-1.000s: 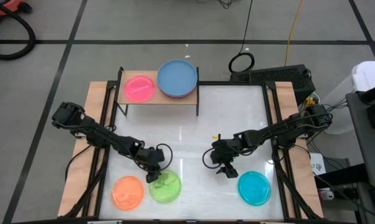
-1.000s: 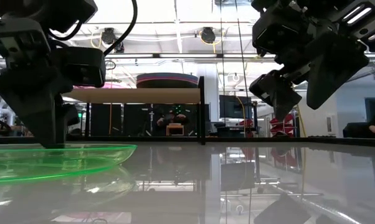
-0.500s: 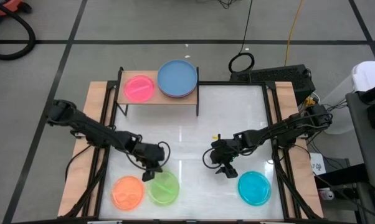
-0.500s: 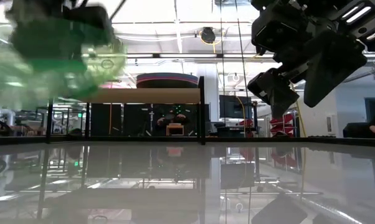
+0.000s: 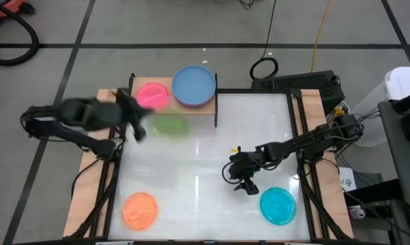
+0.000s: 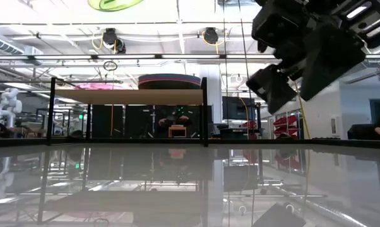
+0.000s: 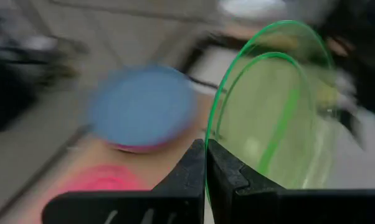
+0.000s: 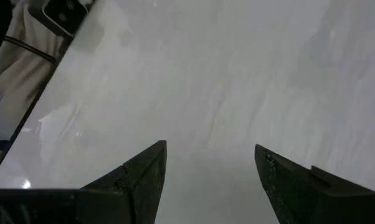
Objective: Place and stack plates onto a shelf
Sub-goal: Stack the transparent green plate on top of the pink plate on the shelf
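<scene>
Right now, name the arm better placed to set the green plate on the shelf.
Left. The left gripper is shut on the green plate, held in the air beside the shelf near the pink plate. The right gripper hangs open and empty near the cyan plate.

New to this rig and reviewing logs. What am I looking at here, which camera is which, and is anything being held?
Two dark robot arms work at a white table. One camera looks straight down, one sits at table height, and one rides on each wrist.

The left pincer is shut on the rim of a translucent green round plastic plate, carried near the low wooden shelf with black legs. That shelf already holds a translucent pink plate and a large blue plate topping a stack.

The right pincer is open and empty, above the table. On the table lie a translucent orange plate and a translucent cyan plate.
</scene>
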Robot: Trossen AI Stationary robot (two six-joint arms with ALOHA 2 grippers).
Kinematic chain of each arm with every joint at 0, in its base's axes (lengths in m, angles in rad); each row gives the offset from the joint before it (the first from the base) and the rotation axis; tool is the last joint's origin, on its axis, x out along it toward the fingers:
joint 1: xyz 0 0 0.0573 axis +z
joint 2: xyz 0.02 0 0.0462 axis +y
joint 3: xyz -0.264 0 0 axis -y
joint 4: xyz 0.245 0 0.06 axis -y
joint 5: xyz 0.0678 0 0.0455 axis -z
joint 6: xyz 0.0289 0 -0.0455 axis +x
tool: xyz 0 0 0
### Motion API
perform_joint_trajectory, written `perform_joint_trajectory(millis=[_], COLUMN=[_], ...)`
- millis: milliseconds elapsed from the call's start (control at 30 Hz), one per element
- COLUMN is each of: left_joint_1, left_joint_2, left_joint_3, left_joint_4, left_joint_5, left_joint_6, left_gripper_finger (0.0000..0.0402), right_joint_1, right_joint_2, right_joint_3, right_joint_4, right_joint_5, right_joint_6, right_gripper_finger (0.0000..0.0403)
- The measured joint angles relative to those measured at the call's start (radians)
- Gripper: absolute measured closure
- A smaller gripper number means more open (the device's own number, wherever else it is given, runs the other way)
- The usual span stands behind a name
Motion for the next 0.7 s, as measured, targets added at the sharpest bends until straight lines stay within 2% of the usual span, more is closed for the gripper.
perform_joint_trajectory(millis=[67,167,267,400,467,700], left_joint_1=[0.083,0.24,0.41,0.624,0.703,0.951], left_joint_2=[-0.026,-0.05,-0.046,0.002,0.036,0.179], left_joint_3=[0.04,0.06,0.06,0.06,0.06,0.06], left_joint_4=[0.001,-0.012,-0.048,-0.079,-0.078,-0.148], left_joint_5=[-0.024,-0.001,0.089,0.325,0.402,0.457], left_joint_6=[0.033,0.047,0.062,0.087,0.096,0.128], left_gripper_finger=[0.04,0.04,0.04,0.04,0.04,0.04], right_joint_1=[0.0,0.0,0.0,0.0,0.0,0.001], right_joint_2=[0.0,0.0,0.0,0.0,0.0,0.0], right_joint_3=[0.0,0.0,0.0,0.0,0.0,0.0], right_joint_4=[0.013,0.043,0.064,0.074,0.084,0.102], right_joint_5=[0.001,0.025,0.027,0.026,0.027,0.026], right_joint_6=[-0.017,-0.031,-0.046,-0.049,-0.049,-0.046], right_gripper_finger=[0.0179,0.0179,0.0179,0.0179,0.0179,0.0179])
